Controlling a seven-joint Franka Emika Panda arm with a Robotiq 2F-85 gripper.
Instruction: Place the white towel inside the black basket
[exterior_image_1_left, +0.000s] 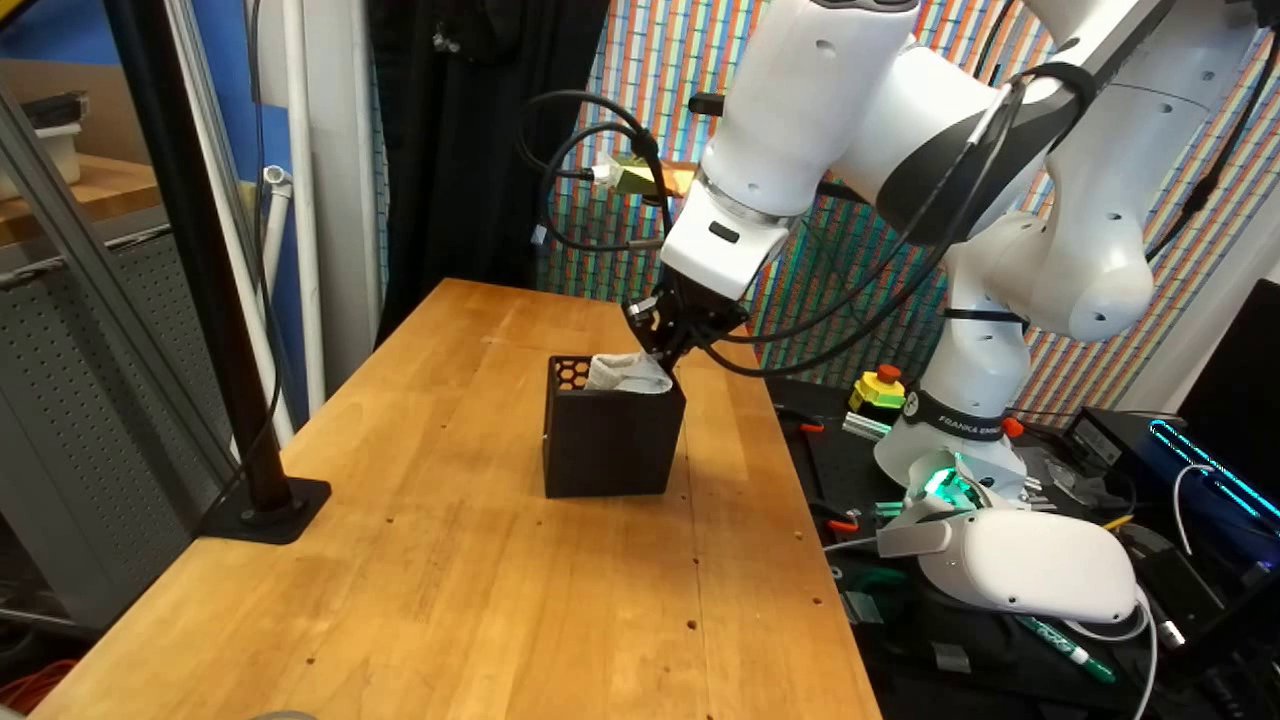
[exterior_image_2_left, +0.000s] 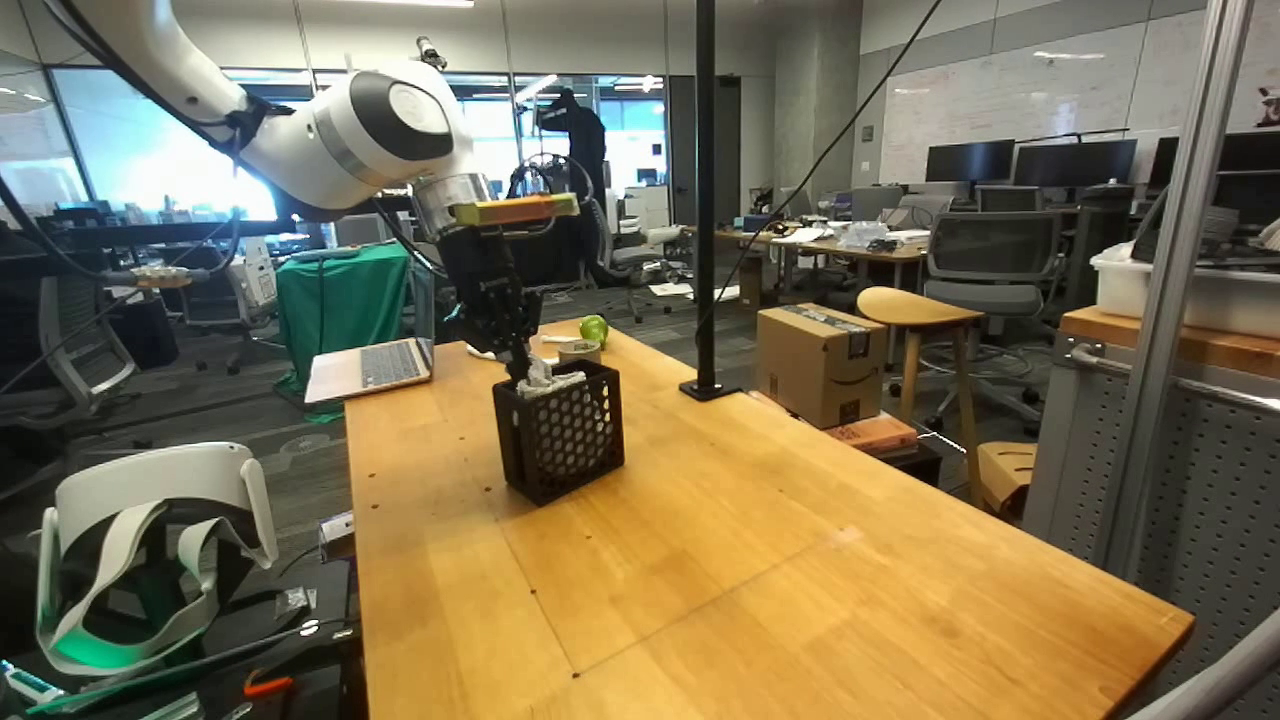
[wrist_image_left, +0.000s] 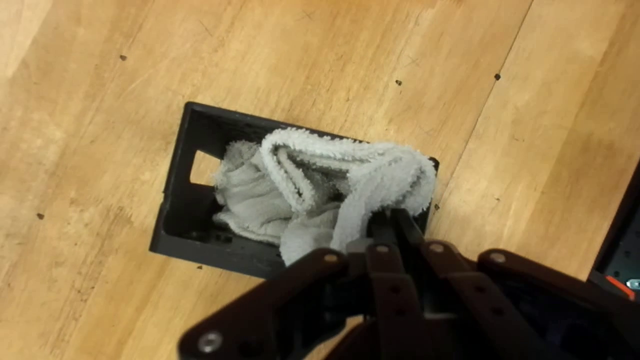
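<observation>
Your white towel (wrist_image_left: 320, 210) sits mostly down inside the black basket (exterior_image_1_left: 610, 445), a crumpled fold standing above the rim at the end where your gripper (wrist_image_left: 392, 215) is. Its jaws stand together, apparently pinching that raised fold; cloth hides the contact itself. Expect the towel to handle light, limp and slip-free, with nothing to break; its fuzzy nap might cling as you let go. For another hold, take the thick fold over the middle of the basket rather than a loose edge. The basket's solid wall hides how deep the cloth goes; its perforated side gives you only pale patches. In the wrist view the gripper covers one basket corner. Beyond the basket on the bench (exterior_image_2_left: 850, 620), a round green thing (exterior_image_2_left: 593, 329) is hard to name.
</observation>
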